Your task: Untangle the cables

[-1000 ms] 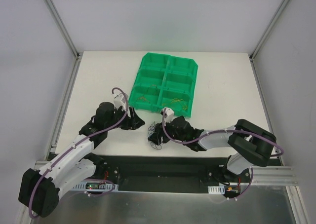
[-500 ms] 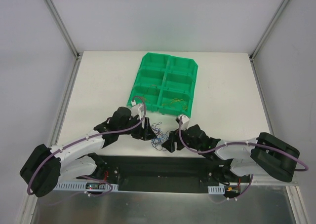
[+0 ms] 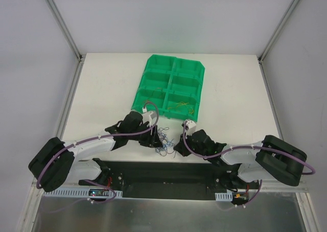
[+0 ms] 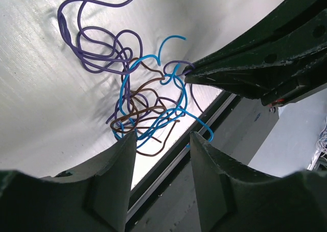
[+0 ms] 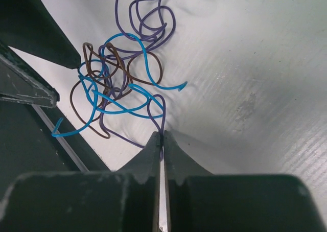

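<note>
**Knot pinched by one tool, straddled by the other**

The cables [image 3: 163, 139], a knot of purple, blue and brown strands, are seen lying on the white table [image 3: 102, 89]. They are near its front edge, in front of the green bin [image 3: 173, 71] and between the two arms. The right tool [image 5: 162, 136] is closed tight, and a purple cable [image 5: 162, 125] is gripped at its very tips, at the knot's edge. The left tool [image 4: 161, 140] is held partly open. Its fingers [image 4: 125, 150] are set either side of the nearest loops, and nothing is clamped between them. Thin yellowish wires are seen in the bin's nearest compartments.
</note>
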### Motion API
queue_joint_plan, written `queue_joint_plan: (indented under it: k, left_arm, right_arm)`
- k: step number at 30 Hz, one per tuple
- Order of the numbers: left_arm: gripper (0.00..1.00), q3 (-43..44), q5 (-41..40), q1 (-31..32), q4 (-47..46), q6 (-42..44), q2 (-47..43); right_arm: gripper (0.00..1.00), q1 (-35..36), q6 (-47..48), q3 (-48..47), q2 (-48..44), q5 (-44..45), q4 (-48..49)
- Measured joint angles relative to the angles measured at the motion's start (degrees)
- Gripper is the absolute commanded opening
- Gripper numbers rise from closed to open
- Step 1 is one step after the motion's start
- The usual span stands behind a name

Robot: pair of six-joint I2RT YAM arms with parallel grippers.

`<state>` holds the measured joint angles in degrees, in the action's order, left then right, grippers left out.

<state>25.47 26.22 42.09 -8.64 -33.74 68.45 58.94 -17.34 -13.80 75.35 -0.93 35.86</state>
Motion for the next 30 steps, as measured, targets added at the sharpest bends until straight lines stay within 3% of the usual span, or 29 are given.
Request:
queue_joint_plan:
  k: [5,11,15,24,28,30]
  left_arm:
    - [0.57,2.05,-1.01,0.66,2.21,0.42,0.22]
    - [0.52,6.47,-3.87,0.74,6.45,3.45,-0.09]
    - [0.43,7.72,-5.07,0.87,8.20,4.24,0.24]
    - [0.53,9.38,-7.43,3.76,9.20,4.68,6.08]
    - [0.43,10.95,-8.72,4.44,9.62,4.87,8.79]
    - [0.31,12.41,-8.96,4.44,9.60,5.11,10.99]
  right_arm:
    - [0.01,0.04,-0.46,0.00,0.00,1.25,0.00]
    - [0.01,0.09,-0.46,0.00,-0.28,2.03,0.00]
    - [0.01,0.09,-0.44,0.02,-1.64,2.56,0.00]
    - [0.00,0.15,-0.42,0.42,-2.93,3.28,0.07]
    - [0.01,0.17,-0.44,0.72,-2.73,3.32,0.57]
    - [0.01,0.20,-0.44,0.74,-2.34,3.32,1.03]
